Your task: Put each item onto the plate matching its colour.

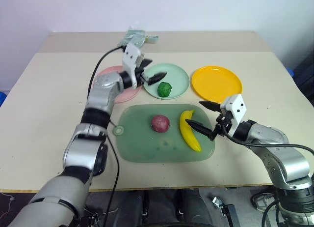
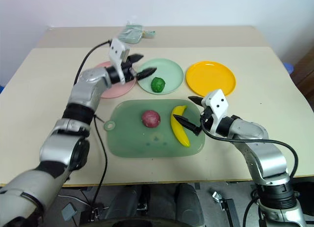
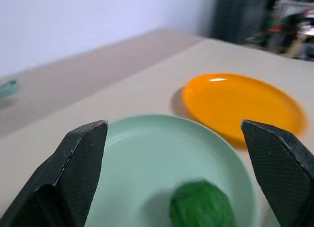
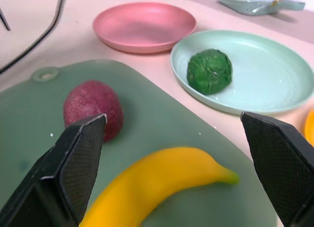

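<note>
A: Near edge of the table [image 1: 44, 153], what's listed?
B: One translucent green board [image 1: 142, 151], closest to the near edge, about midway along it. On it: a purple-red fruit [image 1: 160, 123] near the board's middle, and a banana [image 1: 189, 131] toward the board's right edge, lying near to far.

A: Right gripper [image 1: 203, 115]?
B: At the board's right edge, just beside the banana. Fingers spread wide, nothing between them; the lower fingertip sits close to the banana, contact not clear.

A: Next row back?
B: Three plates in a line across the table's middle. Pink plate [image 1: 117, 92] on the left, bare. Mint plate [image 1: 174, 77] in the centre, carrying the green ball [image 1: 164, 89] near its near rim. Yellow plate [image 1: 217, 83] on the right, bare.

A: Left gripper [image 1: 152, 71]?
B: Above the mint plate's left rim, level, pointing across toward the right. Fingers wide apart, holding nothing; the ball lies on the plate just below and ahead of them.

A: Far edge?
B: One pale packet [image 1: 133, 39], behind the pink plate, close to the far edge.
</note>
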### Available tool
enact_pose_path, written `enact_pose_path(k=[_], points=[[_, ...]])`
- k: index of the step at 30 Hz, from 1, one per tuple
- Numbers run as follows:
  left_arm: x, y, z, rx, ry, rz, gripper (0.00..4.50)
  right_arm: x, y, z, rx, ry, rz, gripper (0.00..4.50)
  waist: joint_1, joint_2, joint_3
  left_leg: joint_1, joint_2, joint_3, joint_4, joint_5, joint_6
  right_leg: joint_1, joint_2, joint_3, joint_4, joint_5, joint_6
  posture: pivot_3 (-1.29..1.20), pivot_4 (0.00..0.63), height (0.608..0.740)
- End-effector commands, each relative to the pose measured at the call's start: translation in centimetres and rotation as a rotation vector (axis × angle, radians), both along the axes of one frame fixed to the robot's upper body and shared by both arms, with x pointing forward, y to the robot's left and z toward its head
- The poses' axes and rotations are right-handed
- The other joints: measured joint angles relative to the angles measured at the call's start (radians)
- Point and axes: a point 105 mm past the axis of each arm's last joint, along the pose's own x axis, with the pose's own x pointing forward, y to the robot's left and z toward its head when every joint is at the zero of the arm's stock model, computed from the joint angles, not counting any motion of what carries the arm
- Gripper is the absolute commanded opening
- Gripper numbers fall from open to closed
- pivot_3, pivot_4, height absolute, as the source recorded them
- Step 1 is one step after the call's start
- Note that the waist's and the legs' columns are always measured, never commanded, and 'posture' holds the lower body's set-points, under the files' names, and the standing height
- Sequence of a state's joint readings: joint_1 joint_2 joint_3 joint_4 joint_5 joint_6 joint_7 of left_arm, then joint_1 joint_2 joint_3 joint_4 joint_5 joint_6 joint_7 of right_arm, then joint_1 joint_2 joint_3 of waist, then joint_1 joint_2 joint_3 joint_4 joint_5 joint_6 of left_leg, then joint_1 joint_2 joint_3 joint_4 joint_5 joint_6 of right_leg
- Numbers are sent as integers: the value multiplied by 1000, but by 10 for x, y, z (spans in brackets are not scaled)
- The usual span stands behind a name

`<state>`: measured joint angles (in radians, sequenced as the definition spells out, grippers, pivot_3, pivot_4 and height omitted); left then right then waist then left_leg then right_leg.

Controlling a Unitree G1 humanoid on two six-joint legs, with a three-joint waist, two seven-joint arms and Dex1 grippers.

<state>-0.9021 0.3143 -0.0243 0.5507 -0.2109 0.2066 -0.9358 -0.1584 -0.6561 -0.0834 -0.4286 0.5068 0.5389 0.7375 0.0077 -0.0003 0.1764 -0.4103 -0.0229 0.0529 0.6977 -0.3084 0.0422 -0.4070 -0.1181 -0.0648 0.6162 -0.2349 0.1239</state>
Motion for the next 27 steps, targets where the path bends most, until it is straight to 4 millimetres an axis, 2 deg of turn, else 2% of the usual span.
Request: enact_pose_path(k=[1, 5, 11, 15, 16, 18, 21, 25, 27], points=[[-49, -5, -7, 144, -34, -221, 4433, -18, 3, 9, -7, 2, 107, 4500, 2, 0, 0, 0, 0, 0, 0, 0, 0, 0, 0, 0, 0, 0, 0, 0, 150, 740], [-87, -12, -27, 232, 20, -347, 4433, -19, -2, 6, -27, 21, 124, 4500, 20, -1, 1, 0, -1, -2, 3, 0, 0, 3, -1, 0, -2, 0, 0, 0, 150, 740], [-98, -22, -50, 336, 53, -367, 4433, -19, 1, 6, -22, 11, 127, 4500, 29, 0, 0, 1, -1, -2, 3, 0, 0, 3, -1, 1, -2, 0, -1, 0, 150, 740], [-89, -23, -64, 402, 69, -322, 4433, -21, 0, 6, -17, 4, 116, 4500, 31, 0, 0, 1, -1, -2, 3, 0, 1, 2, -1, 1, -1, 0, -1, 0, 150, 740], [-89, -23, -65, 410, 67, -324, 4222, -22, 0, 7, -17, 4, 114, 4500, 31, 0, 0, 1, -1, -2, 3, 0, 1, 2, 0, 1, -1, 0, -1, 0, 150, 740], [-89, -24, -66, 412, 64, -325, 3623, -24, 1, 7, -16, 2, 112, 4500, 31, 0, 0, 1, -1, -2, 3, 0, 1, 2, -1, 1, -1, 0, -1, 0, 150, 740], [-84, -24, -63, 402, 47, -298, 2326, -24, 0, 7, -14, 0, 105, 4500, 30, 0, 0, 1, -1, -2, 3, -1, 1, 2, 0, 1, -1, 0, -1, 0, 150, 740], [-67, -18, -40, 268, 1, -178, 2326, -24, 0, 8, -12, 0, 101, 4500, 31, 0, 0, 1, -1, -2, 3, -1, 1, 2, -1, 1, -1, 0, -1, 0, 150, 740], [-44, -5, -21, 161, -4, -11, 2326, -24, 0, 8, -12, -1, 98, 4500, 31, -1, 0, 1, -1, -2, 3, 0, 1, 2, -1, 1, -1, 0, -1, 0, 150, 740]])
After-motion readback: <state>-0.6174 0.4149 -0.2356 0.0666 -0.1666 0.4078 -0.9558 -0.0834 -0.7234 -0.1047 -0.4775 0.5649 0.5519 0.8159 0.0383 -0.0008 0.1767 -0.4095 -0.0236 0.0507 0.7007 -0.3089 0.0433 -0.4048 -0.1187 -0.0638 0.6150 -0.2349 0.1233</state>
